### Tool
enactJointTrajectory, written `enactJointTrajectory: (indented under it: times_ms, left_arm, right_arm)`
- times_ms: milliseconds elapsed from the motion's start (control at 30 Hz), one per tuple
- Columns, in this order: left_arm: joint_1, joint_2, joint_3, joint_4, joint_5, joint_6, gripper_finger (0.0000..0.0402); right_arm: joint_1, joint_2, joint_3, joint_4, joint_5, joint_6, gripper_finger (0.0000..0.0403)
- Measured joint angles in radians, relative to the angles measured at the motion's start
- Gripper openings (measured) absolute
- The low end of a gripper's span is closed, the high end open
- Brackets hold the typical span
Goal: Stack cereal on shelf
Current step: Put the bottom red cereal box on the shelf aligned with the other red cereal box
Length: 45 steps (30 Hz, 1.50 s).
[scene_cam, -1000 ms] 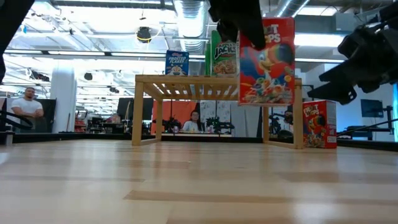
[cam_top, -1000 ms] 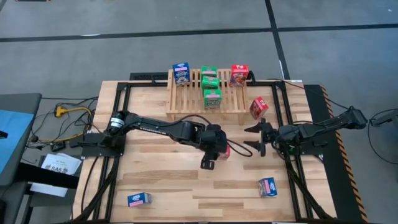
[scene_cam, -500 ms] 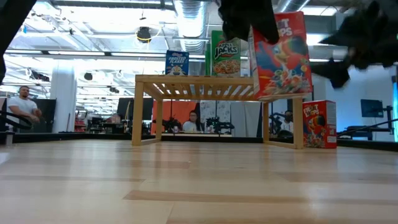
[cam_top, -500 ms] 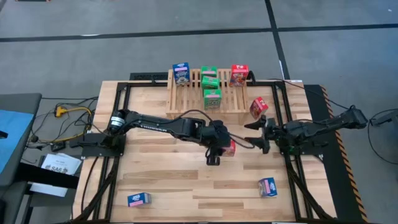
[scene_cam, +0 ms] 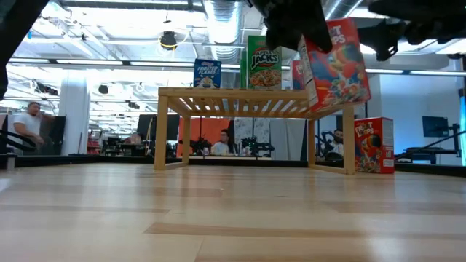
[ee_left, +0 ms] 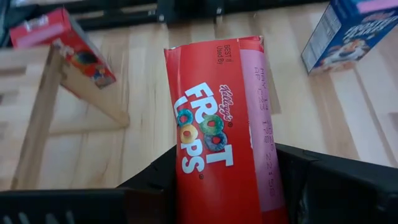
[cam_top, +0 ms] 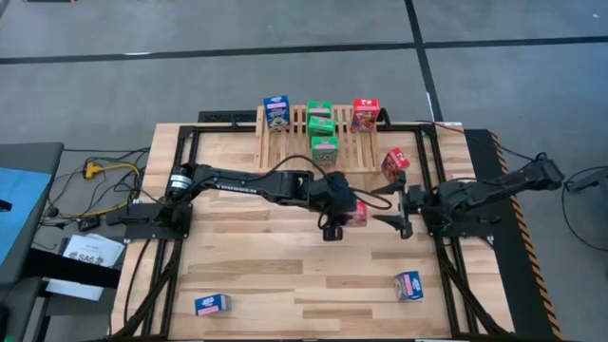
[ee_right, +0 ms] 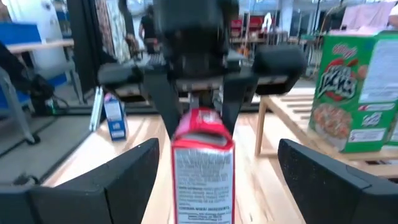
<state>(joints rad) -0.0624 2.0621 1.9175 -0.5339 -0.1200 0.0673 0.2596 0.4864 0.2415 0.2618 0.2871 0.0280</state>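
My left gripper (cam_top: 336, 215) hangs over the table's middle, shut on a red cereal box (cam_top: 357, 211) that shows lifted and tilted in the low view (scene_cam: 333, 64). My right gripper (cam_top: 393, 211) is open just right of that box; its fingers stand wide on either side of the box (ee_right: 202, 168) without touching. The light-wood shelf (cam_top: 285, 157) stands at the far edge and carries a blue box (cam_top: 276, 112), three green boxes (cam_top: 321, 118) (cam_top: 324, 149) and a red box (cam_top: 365, 114), all upright on its slats. My left gripper pinches the red box between its two fingers (ee_left: 155, 180), one on each side of the box's end (ee_left: 217, 180). The fingers come from above, pointing down. The box is lifted clear and hangs below them, tilted with its lower end swung toward the right arm.
Another red box (cam_top: 395, 163) stands on the table by the shelf's right legs. Two blue boxes lie near the table's near edge (cam_top: 213, 304) (cam_top: 409, 285). Bare wood lies between them. People show in the room beyond the table.
My left gripper has moved toward the far edge and right, carrying the red box higher; the box has tipped from nearly upright to tilted. My right gripper has risen and stayed open facing the box.
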Motion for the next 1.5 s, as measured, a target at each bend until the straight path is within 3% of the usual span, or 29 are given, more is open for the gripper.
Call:
enactJointTrajectory:
  times_ms: [433,833,1067,1233,1500]
  left_arm:
    - [0.000,0.000,0.000,0.081,-0.020,0.023,0.0146]
    - [-0.001,0.000,0.000,0.081,-0.020,0.012,0.0146]
    - [0.002,0.000,0.000,0.082,0.003,-0.003,0.0147]
    - [0.005,0.000,0.000,0.081,0.011,-0.017,0.0175]
    - [0.006,-0.008,0.000,0.071,0.008,-0.001,0.0255]
  right_arm:
    - [0.004,0.212,0.086,0.000,0.000,0.024,0.0343]
    - [0.004,0.273,0.116,-0.001,0.000,0.077,0.0223]
    - [0.004,0.273,0.116,-0.003,-0.002,0.077,0.0173]
    - [0.004,0.273,0.116,-0.003,-0.002,0.079,0.0167]
    - [0.001,0.272,0.116,-0.020,0.000,0.080,0.0169]
